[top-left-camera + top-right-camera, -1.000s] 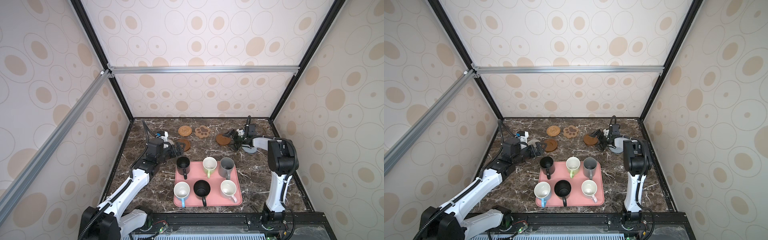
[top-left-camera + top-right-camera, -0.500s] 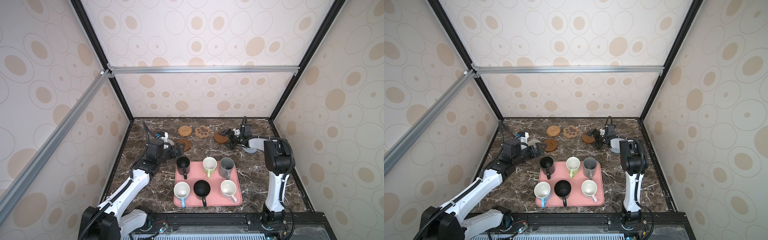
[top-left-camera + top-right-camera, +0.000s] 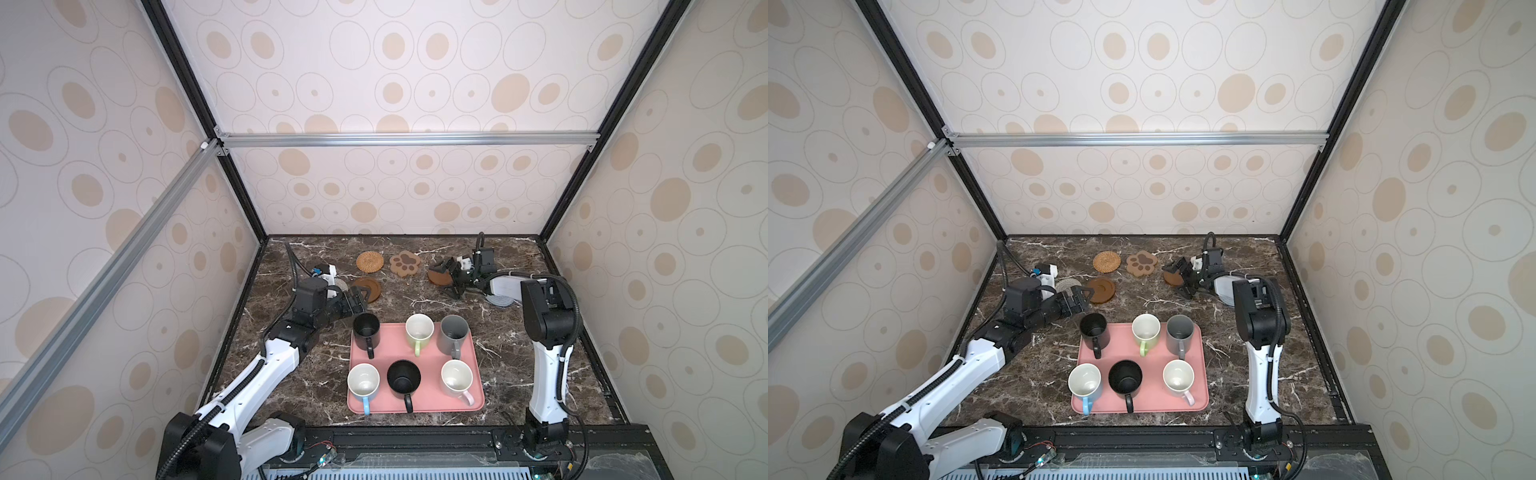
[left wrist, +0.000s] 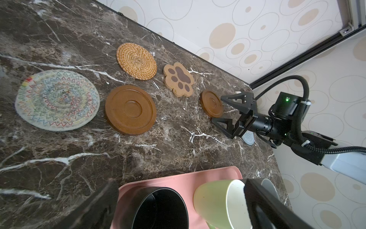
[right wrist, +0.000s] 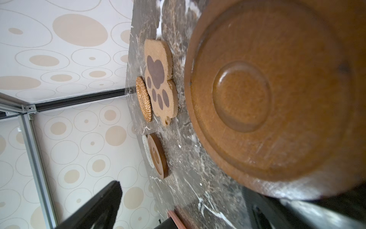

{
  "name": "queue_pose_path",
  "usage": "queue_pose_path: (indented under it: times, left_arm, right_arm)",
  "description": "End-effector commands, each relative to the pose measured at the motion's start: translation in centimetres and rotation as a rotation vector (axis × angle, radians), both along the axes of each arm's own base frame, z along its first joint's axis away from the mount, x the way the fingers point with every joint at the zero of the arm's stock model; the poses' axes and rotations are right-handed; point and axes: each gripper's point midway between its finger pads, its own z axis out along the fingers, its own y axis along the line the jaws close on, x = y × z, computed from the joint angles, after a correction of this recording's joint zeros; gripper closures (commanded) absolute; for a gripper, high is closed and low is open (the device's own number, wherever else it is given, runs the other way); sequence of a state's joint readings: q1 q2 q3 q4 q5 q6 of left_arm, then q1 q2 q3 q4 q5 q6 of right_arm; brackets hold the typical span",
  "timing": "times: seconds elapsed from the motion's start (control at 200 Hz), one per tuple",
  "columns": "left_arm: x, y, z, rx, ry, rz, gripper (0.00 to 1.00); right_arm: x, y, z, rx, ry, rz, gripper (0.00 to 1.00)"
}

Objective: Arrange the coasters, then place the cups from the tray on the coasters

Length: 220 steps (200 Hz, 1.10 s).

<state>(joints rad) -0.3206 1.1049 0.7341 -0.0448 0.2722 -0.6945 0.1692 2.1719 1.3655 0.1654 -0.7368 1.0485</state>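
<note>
The pink tray point(image 3: 477, 399) point(image 3: 1200, 401) holds six cups: black point(image 3: 366, 328), light green point(image 3: 419, 328), grey point(image 3: 454, 330), light blue point(image 3: 363, 382), a second black one point(image 3: 404, 376) and pink point(image 3: 456, 376). Coasters lie behind it: rattan point(image 3: 370, 262), paw point(image 3: 405, 264), brown disc point(image 3: 368, 289), beige woven point(image 4: 57, 100), a second brown disc point(image 3: 436, 277) point(image 5: 257, 95) and grey-blue point(image 3: 500, 300), half under the right arm. My left gripper point(image 3: 359, 301) point(image 4: 180, 184) is open, high over the tray's far left corner near the black cup point(image 4: 158, 208). My right gripper point(image 3: 451, 276) point(image 4: 227, 111) is open beside the second brown disc, holding nothing.
Patterned walls close the marble table point(image 3: 511, 361) on three sides. The right arm's upright link point(image 3: 548, 332) stands right of the tray. A small white and blue part point(image 3: 326, 272) sits near the left arm's wrist.
My right gripper has moved left toward the paw coaster, and the brown disc beside it has slid slightly left. The left arm has hardly moved.
</note>
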Motion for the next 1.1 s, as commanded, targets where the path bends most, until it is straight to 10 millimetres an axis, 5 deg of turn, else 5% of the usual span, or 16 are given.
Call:
queue_pose_path:
  times: [0.0,0.41,0.72,1.095]
  left_arm:
    - [0.0,0.1,1.4,-0.018,-0.033,0.009,0.0]
    - [-0.2,0.4,1.5,-0.012,-0.034,0.016,0.0]
    - [-0.2,0.3,1.6,-0.013,-0.037,0.016,0.0]
    - [-0.1,0.4,1.4,-0.011,-0.033,0.019,0.0]
  right_arm:
    - [0.1,-0.3,-3.2,-0.022,0.089,-0.039,0.0]
    - [2.3,-0.3,-3.2,-0.043,0.076,-0.058,0.0]
    - [1.6,-0.3,-2.9,-0.049,0.072,-0.036,0.0]
    - [0.0,-1.1,1.4,-0.122,0.003,0.073,0.0]
